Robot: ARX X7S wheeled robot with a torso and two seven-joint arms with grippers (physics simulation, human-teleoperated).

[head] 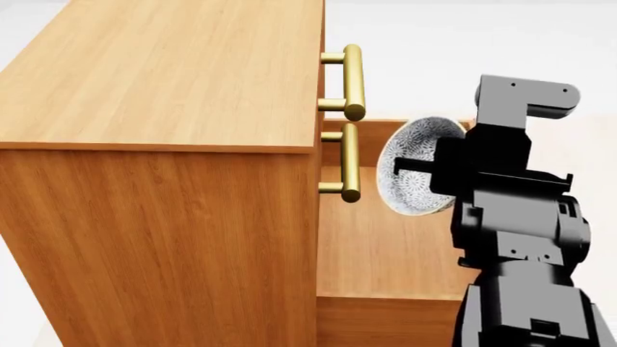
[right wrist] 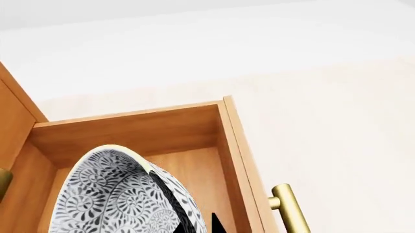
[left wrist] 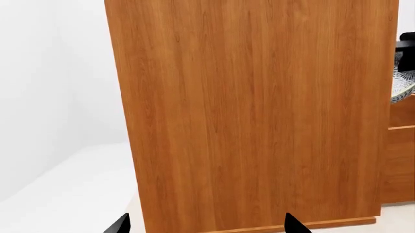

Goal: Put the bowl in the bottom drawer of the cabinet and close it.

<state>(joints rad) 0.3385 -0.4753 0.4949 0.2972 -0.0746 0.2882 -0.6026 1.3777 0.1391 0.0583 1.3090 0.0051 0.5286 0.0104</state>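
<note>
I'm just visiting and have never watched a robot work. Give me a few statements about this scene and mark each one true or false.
1. The bowl is resting flat on the floor of the bottom drawer. False: the right gripper holds it tipped on its side, above the open drawer.
2. The bottom drawer is pulled out. True.
3. The two upper drawers of the cabinet are also pulled out. False: in the head view they look shut, with only their brass handles sticking out.
4. The bowl has a blue-grey and white floral pattern. True.
5. The left gripper is holding the drawer's handle. False: its fingertips are spread apart, with nothing between them, facing the cabinet's plain wooden side.
</note>
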